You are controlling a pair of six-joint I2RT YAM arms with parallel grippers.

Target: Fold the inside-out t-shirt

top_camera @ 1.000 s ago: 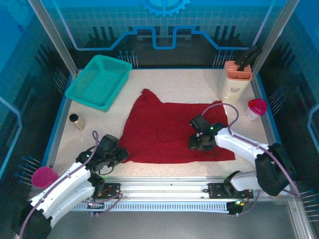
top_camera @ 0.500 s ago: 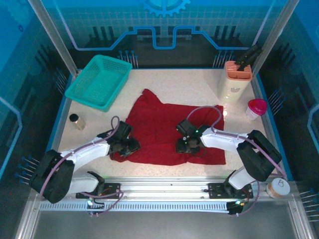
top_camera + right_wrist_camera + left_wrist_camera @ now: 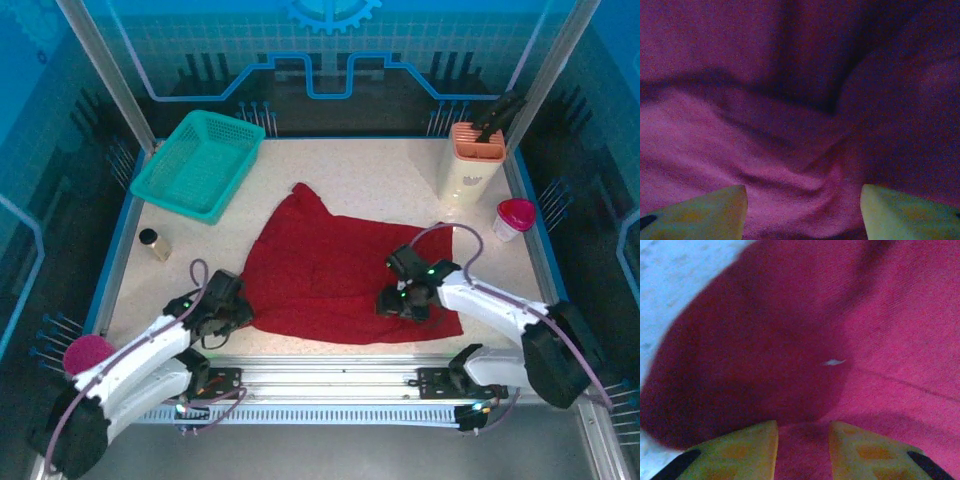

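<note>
Softly rumpled dark red cloth t-shirt [image 3: 320, 280].

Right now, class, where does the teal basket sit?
In the top view, the teal basket sits at the far left corner of the table, apart from the red t-shirt, with a small dark jar nearer the arms.

Table [image 3: 370, 170] centre is covered by shirt [image 3: 330, 270]. Far-left corner is blocked by basket [image 3: 197, 163], far-right by holder [image 3: 474, 160] and cup [image 3: 513, 218]. Jar [image 3: 153, 243] is set near left edge. Bare strip is left along far edge between basket and holder; room is left between jar and shirt.
</note>
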